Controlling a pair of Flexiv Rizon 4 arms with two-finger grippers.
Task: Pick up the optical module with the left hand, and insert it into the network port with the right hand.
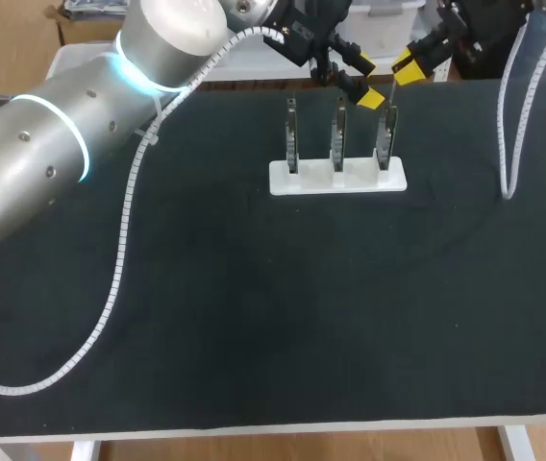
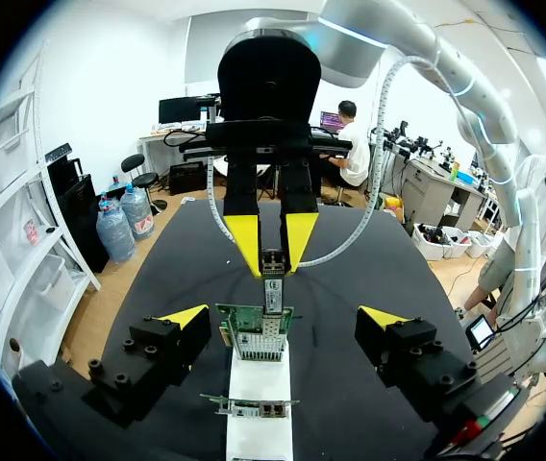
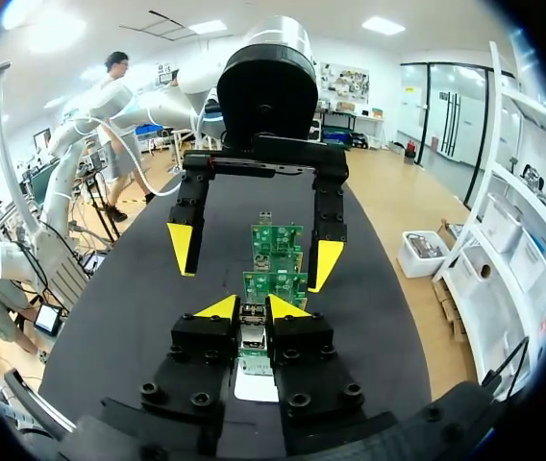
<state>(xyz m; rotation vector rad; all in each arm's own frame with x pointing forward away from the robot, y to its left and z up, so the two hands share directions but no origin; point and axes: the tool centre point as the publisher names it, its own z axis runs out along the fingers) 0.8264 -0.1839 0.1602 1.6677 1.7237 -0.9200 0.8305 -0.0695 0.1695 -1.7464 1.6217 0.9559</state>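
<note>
**Head view:** The L pincer (image 1: 367, 84) is seen spread wide w/ nothing in it, just beside the R pincer (image 1: 400, 75). Three network cards are stood upright on a white holder (image 1: 338, 180). The end card (image 1: 385, 134) sits directly under the R pincer. The optical module is too thin here to be made out for sure.

**L wrist view:** The L pincer's tips are set far apart and empty. Ahead of it, the R pincer (image 2: 271, 252) is narrowed onto the optical module (image 2: 273, 283), w/ both tips touching it from 2 sides. The module is held upright, w/ its lower end at the top edge of the end card (image 2: 237, 319), over the network port (image 2: 265, 338). Whether it has entered the port can't be told.

**R wrist view:** The module (image 3: 252, 336) is clamped between the R pincer's tips. The holder is just under it. The other 2 cards are lined up ahead, w/ the L pincer's spread fingers (image 3: 329, 261) flanking them, apparently w/o contact.

**Step:** Pick-up and handover are judged done, and insertion is in hand. A straight push down along the port's axis is called for next, w/ the module kept square to the cage until seated. The R grip is to be released only after that, and the L pincer kept clear of the cards.
</note>
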